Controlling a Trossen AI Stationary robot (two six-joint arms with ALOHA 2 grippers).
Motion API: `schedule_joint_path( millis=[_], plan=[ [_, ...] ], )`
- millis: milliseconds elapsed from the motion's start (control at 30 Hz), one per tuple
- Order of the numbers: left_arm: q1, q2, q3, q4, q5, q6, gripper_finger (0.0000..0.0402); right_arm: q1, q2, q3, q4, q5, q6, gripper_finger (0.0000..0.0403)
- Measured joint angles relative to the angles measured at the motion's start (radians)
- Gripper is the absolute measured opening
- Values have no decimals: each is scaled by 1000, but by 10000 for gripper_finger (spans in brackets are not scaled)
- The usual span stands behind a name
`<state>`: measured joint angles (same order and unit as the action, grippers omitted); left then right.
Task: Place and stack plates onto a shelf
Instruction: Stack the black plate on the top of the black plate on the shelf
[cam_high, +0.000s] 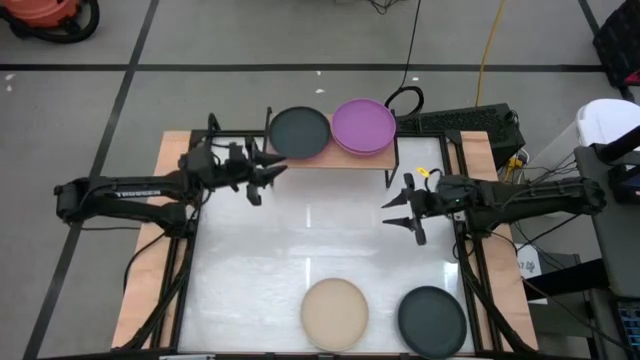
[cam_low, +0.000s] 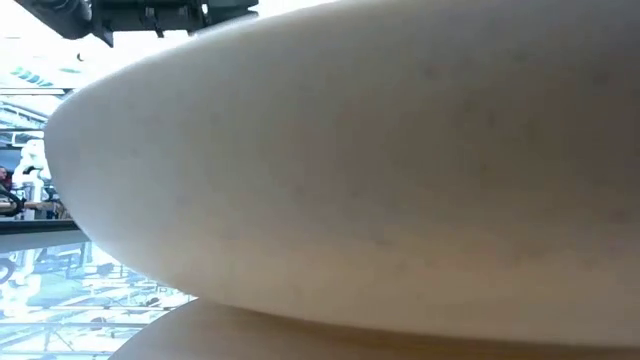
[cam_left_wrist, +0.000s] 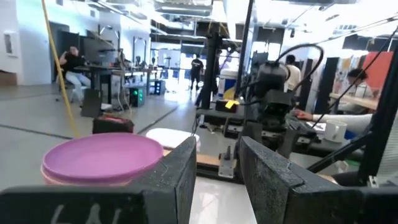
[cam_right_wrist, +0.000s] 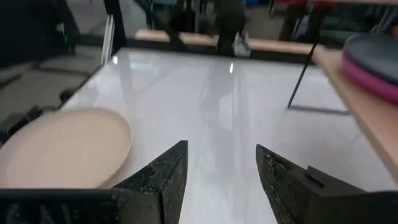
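Both claws released: left gripper (cam_high: 268, 178) beside the light wood shelf (cam_high: 340, 158); right gripper (cam_high: 396, 212) mid-table; round beige plate (cam_high: 335, 313) blocks the low view

Grey floor (cam_high: 200, 100) w/ dark seam lines round the counter (cam_high: 180, 150), which is white w/ wood edging. Orange vacuum (cam_high: 50, 18) on floor at far left corner, yellow cable (cam_high: 490, 50) trailing across. Beyond: open workshop, bright ceiling lights (cam_left_wrist: 186, 7), desks w/ monitors (cam_left_wrist: 106, 53), a seated person (cam_left_wrist: 73, 65), another standing (cam_left_wrist: 196, 70) further back.
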<state>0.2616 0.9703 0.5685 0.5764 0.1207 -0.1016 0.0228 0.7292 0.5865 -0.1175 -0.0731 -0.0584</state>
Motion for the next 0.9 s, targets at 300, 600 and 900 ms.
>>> schedule_joint_path(
  millis=[300,600,900],
  plan=[
    [-18,72,-22,32,-35,14,129,50,141,86,-222,-31,-1,171],
    [-21,110,-22,71,-42,23,129,197,235,86,-406,-114,183,171],
    [-21,110,-22,71,-42,26,129,378,357,86,-405,-116,354,171]
  ],
)
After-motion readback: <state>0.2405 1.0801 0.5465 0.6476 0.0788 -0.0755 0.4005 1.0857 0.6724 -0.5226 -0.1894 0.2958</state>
